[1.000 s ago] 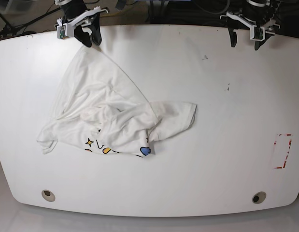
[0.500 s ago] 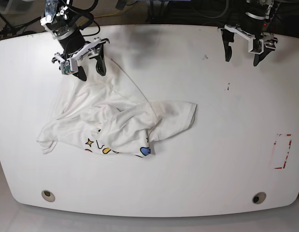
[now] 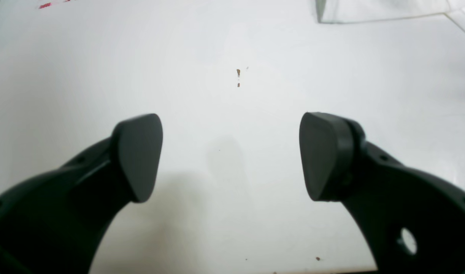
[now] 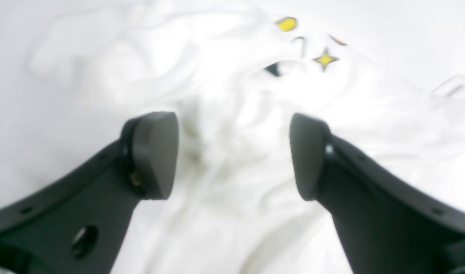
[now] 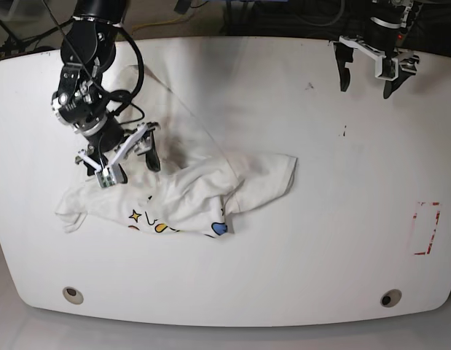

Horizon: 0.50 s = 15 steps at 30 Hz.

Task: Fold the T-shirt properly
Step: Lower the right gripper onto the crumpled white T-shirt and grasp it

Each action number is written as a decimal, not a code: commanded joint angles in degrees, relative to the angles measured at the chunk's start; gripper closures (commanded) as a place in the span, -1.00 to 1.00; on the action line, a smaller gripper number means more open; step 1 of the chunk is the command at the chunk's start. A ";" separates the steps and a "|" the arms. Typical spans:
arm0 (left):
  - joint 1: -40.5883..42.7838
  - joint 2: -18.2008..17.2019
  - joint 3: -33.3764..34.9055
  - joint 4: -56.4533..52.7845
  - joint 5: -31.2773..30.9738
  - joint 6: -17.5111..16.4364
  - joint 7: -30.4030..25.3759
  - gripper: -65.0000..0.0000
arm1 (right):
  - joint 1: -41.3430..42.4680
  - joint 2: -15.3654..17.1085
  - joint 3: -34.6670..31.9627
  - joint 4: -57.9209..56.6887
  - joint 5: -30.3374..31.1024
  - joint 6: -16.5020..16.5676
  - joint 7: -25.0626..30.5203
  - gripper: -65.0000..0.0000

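The white T-shirt (image 5: 203, 186) lies crumpled on the left half of the table, with a yellow star and blue and orange print showing at its front edge. My right gripper (image 5: 132, 166) hangs open well above the shirt's left part. In the right wrist view its fingers (image 4: 156, 160) straddle bunched white cloth of the T-shirt (image 4: 232, 95), with nothing held between them. My left gripper (image 5: 366, 87) stands open at the back right, far from the shirt. In the left wrist view the left gripper (image 3: 230, 156) is over bare table.
A red tape rectangle (image 5: 427, 227) marks the table's right side. A small brown mark (image 5: 344, 132) lies below the left gripper. Two round holes (image 5: 73, 294) (image 5: 390, 297) sit near the front edge. Cables run behind the back edge.
My right gripper has let go of the shirt corner it held at the back edge, opened, and moved forward and down over the shirt. The lifted cloth has dropped. The left gripper opened slightly.
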 commanded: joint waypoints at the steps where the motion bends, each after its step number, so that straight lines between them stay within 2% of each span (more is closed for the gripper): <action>1: 0.46 -0.25 -0.32 0.92 -0.06 0.08 -1.16 -0.62 | 4.01 -0.45 0.15 -3.04 0.68 0.05 -1.15 -0.35; 7: 0.46 -0.25 -0.32 0.92 0.03 0.08 -1.16 -0.62 | 11.04 -2.03 0.15 -10.78 0.77 0.14 -5.37 -0.35; 11: 0.55 -0.25 -0.23 0.92 0.12 0.08 -1.16 -0.62 | 14.29 -3.35 0.24 -14.73 4.02 2.51 -7.48 -0.35; 15: 0.55 -0.16 0.03 0.92 3.19 0.08 -1.16 -0.62 | 17.37 -3.44 0.24 -20.54 6.75 1.37 -7.75 -0.35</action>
